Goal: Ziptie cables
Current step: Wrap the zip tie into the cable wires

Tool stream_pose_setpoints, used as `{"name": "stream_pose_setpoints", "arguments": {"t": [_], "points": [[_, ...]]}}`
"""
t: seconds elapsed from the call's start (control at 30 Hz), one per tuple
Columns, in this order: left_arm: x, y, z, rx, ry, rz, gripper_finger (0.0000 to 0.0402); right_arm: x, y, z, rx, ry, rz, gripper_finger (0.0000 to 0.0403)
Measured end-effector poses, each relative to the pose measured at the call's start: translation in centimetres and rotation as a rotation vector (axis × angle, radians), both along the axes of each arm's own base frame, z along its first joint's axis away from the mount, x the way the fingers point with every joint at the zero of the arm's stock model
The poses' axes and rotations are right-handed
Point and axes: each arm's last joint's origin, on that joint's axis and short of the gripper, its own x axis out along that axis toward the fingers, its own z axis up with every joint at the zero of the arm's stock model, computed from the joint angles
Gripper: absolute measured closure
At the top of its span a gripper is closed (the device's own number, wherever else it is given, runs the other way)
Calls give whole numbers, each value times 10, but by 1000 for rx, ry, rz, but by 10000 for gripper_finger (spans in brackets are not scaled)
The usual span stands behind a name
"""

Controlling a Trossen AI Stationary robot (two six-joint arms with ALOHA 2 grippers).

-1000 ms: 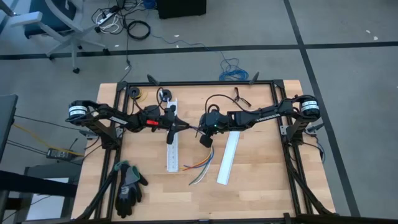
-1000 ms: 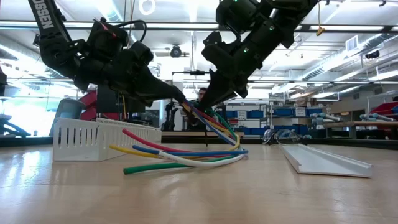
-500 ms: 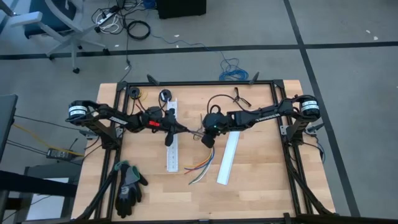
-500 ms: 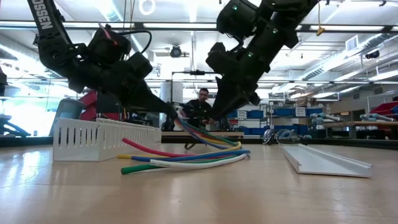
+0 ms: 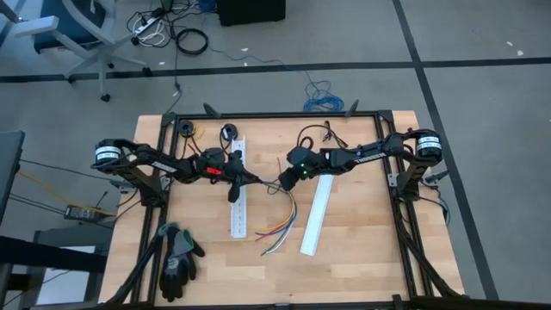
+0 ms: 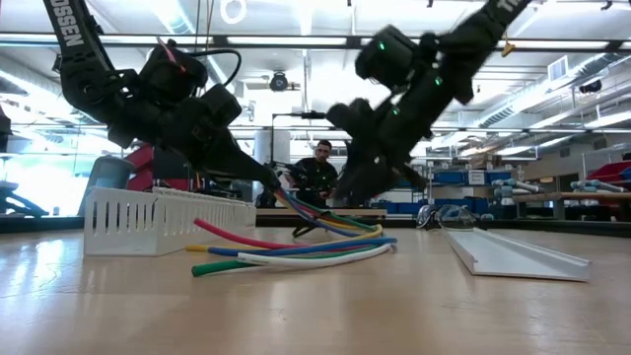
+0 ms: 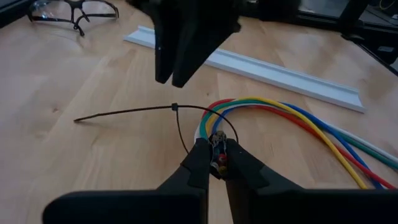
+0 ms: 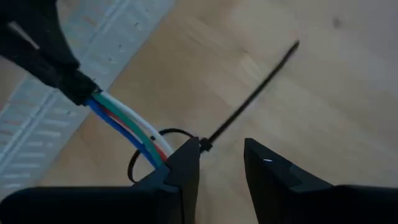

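Note:
The cables [image 5: 280,226], thin wires in green, yellow, red, blue and white, fan out over the table's middle [image 6: 296,251]. My left gripper [image 5: 252,179] is shut on their gathered end [image 7: 216,155]. A thin black zip tie [image 7: 175,107] loops round the bundle just past those fingers, and its tail [image 8: 249,93] sticks out straight. My right gripper [image 5: 280,182] is open and hovers beside the loop [image 8: 221,158], one finger [image 8: 186,158] next to the tie's head. My left gripper pinches the cables' gathered end [image 7: 217,146] between its two fingers, coming level from the table's left and along the wires. That end is held above the table. The free ends [image 6: 212,266] slope down and lie on the wood. My right gripper: I cannot tell whether its finger touches the zip tie's head [image 8: 202,146].
A white perforated strip [image 5: 238,207] lies under my left gripper, and a plain white strip [image 5: 315,220] lies right of the cables. Black gloves [image 5: 176,258] sit at the near left. Safety glasses [image 5: 331,132] rest at the far edge. A person [image 6: 320,173] stands beyond the table.
My right gripper has drawn back from the bundle toward the table's right and has turned. The held end of the cables has sunk a little, and the wires lie flatter on the table.

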Motion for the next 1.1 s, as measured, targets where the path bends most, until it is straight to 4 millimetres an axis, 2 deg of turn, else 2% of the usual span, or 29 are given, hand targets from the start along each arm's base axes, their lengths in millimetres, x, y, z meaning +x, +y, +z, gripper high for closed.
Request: {"name": "stream_pose_setpoints", "arguments": {"t": [0.13, 0.27, 0.37, 0.5, 0.63, 0.73, 0.87, 1.1], "points": [[0, 0, 0, 0, 5, 0, 369, -5, -10, -6, 66, -86, -40, 289], [0, 0, 0, 12, 4, 4, 367, -6, -14, -16, 135, -83, -35, 289], [0, 0, 0, 32, 5, 7, 370, 3, -14, -17, 162, -131, 6, 289], [0, 1, 1, 36, -10, 8, 370, 9, -15, -33, 166, -134, 10, 290], [1, 1, 2, 39, -14, 21, 370, 13, -17, -39, 191, -147, 6, 293], [1, 1, 2, 41, -13, 26, 370, 14, -17, -43, 188, -133, 8, 317], [0, 1, 0, 43, 0, 38, 370, 13, -17, -43, 159, -125, 35, 385], [-1, 2, -2, 36, 33, 63, 370, 8, -13, -39, 147, -66, 50, 396]]}}
